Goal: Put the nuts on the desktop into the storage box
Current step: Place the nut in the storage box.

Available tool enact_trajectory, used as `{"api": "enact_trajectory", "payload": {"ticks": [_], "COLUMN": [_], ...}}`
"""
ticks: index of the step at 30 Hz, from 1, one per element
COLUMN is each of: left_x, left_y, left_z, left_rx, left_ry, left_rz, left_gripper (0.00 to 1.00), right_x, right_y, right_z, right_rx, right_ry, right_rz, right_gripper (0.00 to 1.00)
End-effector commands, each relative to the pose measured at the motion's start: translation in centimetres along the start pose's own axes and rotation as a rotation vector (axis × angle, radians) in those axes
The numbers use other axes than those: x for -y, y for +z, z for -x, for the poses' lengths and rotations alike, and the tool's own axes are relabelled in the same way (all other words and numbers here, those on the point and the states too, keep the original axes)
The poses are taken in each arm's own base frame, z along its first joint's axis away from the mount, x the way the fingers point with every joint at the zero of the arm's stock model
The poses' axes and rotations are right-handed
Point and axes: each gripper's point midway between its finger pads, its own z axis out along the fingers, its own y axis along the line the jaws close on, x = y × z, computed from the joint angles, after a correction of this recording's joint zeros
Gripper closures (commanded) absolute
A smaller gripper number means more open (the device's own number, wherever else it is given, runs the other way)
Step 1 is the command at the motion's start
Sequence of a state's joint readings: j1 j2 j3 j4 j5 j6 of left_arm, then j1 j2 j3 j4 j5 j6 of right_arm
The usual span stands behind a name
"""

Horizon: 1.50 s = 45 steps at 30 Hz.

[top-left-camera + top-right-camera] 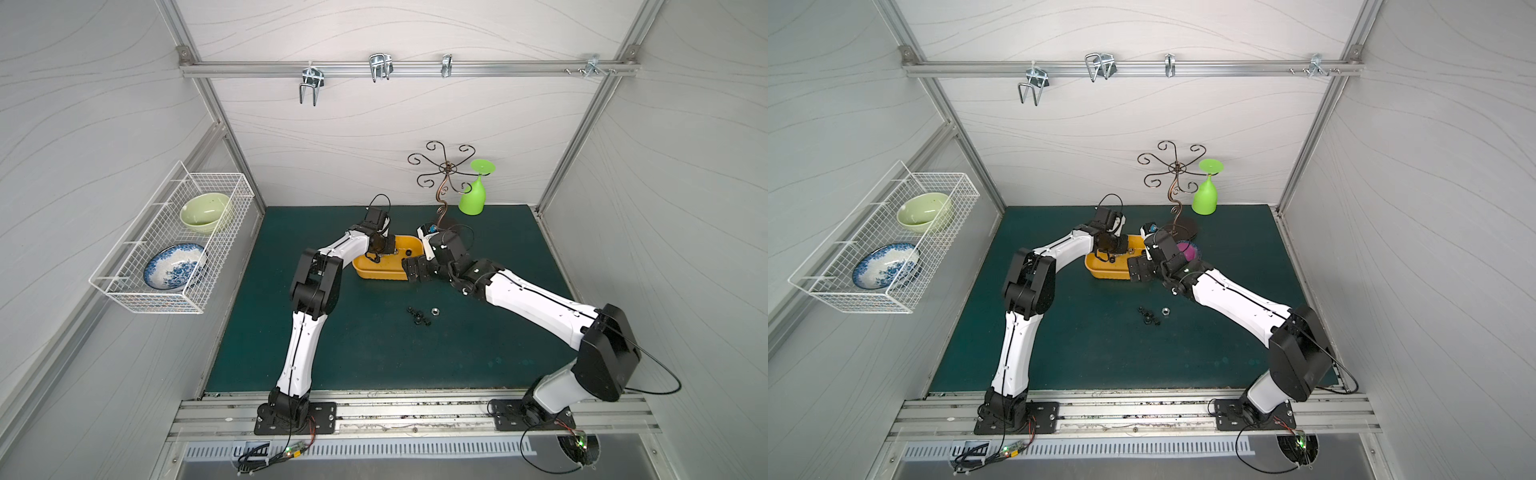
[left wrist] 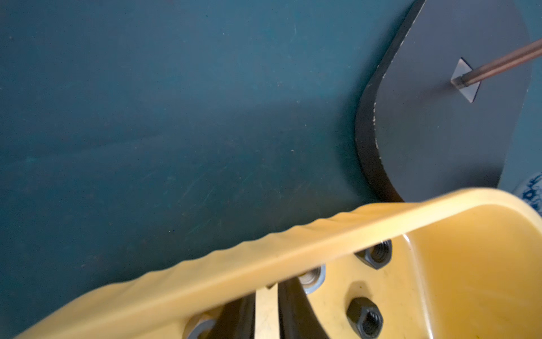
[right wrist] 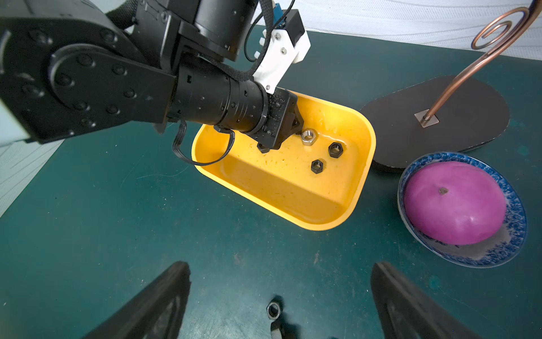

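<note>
Left end effector (image 3: 263,146) pressed together low in the yellow box (image 3: 293,199) mid-frame, nut grip unclear, best release low inside rim; right end effector (image 3: 280,265) spread over counter (image 3: 88,220) nuts (image 1: 417,320).

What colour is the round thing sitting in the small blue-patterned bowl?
Magenta pink; the ball shows best in the right wrist view.

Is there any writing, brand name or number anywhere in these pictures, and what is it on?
No readable text in any view.
Small black-and-white patch on the grey front strip: too small to read.
Shallow yellow plastic storage box and black hex nuts: no markings visible.
Blue-and-white patterned ceramic bowl: ornament only.
</note>
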State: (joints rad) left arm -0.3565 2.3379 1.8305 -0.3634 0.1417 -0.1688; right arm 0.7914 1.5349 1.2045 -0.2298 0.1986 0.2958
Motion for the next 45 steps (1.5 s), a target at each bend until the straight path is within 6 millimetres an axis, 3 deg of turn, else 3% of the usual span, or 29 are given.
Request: {"api": "enact_trajectory", "payload": {"ticks": [1, 9, 24, 31, 36, 45], "left_x": [-0.8, -1.5, -2.9, -2.5, -1.9, 1.1], "left_y": [-0.7, -1.3, -2.1, -3.3, -5.3, -10.9], "left_z": [-0.3, -0.6, 0.6, 1.5, 2.3, 3.4], "left_rx": [-0.007, 0.0, 0.031, 0.068, 0.099, 0.142], "left_ry": [-0.008, -0.01, -0.029, -0.018, -0.008, 0.04], "left_rz": [0.022, 0.036, 0.043, 0.011, -0.035, -0.148], "left_gripper": [0.83, 0.84, 0.84, 0.76, 0.74, 0.63], "right_x": [0.4, 0.5, 0.5, 0.5, 0.5, 0.5], "right_y": [-1.1, -1.2, -1.4, -1.6, -1.6, -1.0], "right_z": [0.4, 0.4, 0.5, 0.6, 0.7, 0.2], "right_rx": [0.019, 0.024, 0.028, 0.03, 0.036, 0.011], "right_ry": [-0.001, 0.002, 0.001, 0.003, -0.006, -0.04], "right_rz": [-0.009, -0.012, -0.01, -0.008, -0.01, -0.011], "right_gripper": [0.01, 0.01, 0.01, 0.01, 0.01, 0.01]}}
